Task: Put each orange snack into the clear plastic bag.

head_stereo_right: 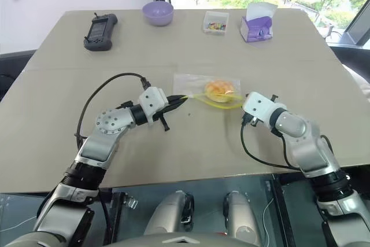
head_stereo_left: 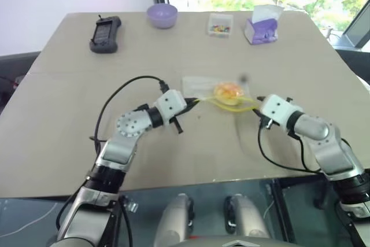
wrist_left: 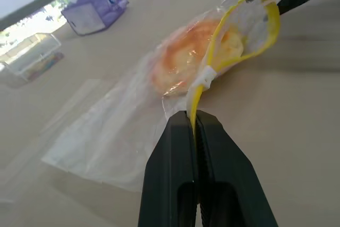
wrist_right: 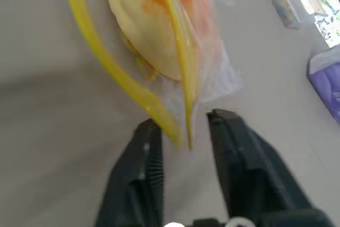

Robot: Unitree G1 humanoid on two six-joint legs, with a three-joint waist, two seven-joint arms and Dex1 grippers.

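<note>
Crinkly clear plastic bag (wrist_left: 117, 131) blurs orange snack (wrist_left: 183, 65) inside.

A beige table (head_stereo_left: 69, 143); along its far edge lie a black handset (head_stereo_left: 104, 34), a purple bowl (head_stereo_left: 162, 15), a small clear box (head_stereo_left: 220, 24), a purple tissue pack (head_stereo_left: 263, 26); mid-table, the clear plastic bag (head_stereo_left: 202, 87) with the orange snack (head_stereo_left: 228, 91).

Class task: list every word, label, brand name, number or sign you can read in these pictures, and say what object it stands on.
No text can be read anywhere.
Black handheld device with a screen: any markings too small to read.
Purple tissue pack: no legible print.
Small clear box of coloured bits: no label visible.
</note>
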